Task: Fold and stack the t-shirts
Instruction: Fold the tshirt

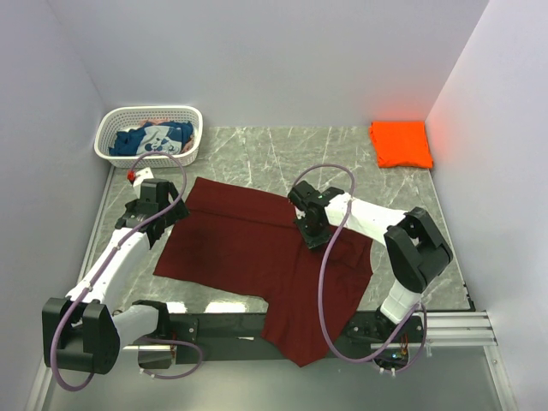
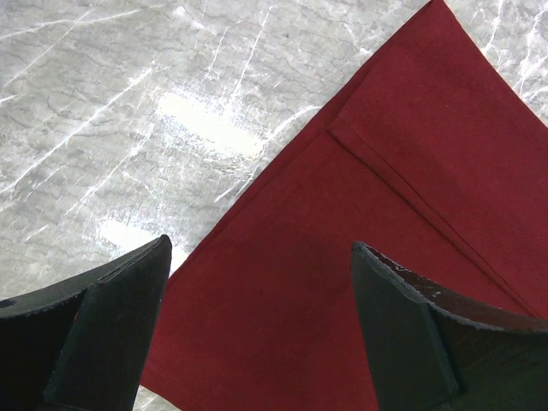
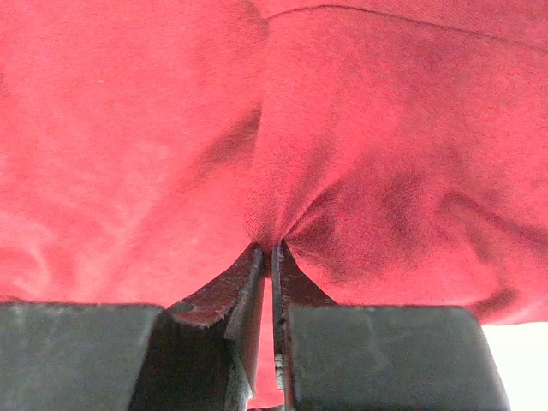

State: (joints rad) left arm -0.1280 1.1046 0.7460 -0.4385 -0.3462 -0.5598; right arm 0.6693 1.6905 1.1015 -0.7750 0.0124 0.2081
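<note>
The maroon shirt (image 1: 248, 248) lies spread mid-frame on the table (image 1: 257, 150). The right gripper (image 3: 267, 257) is pinched tight on a fold of it (cloth bunches at the tips). The left gripper (image 2: 261, 248) hangs wide open above its left edge, holding nothing. The orange shirt (image 1: 401, 143) sits folded, upper right.

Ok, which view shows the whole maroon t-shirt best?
Top external: the maroon t-shirt lies spread over the table, almost wholly visible. Left wrist shows only one hemmed edge; right wrist only bunched cloth pinched in the right gripper.
</note>
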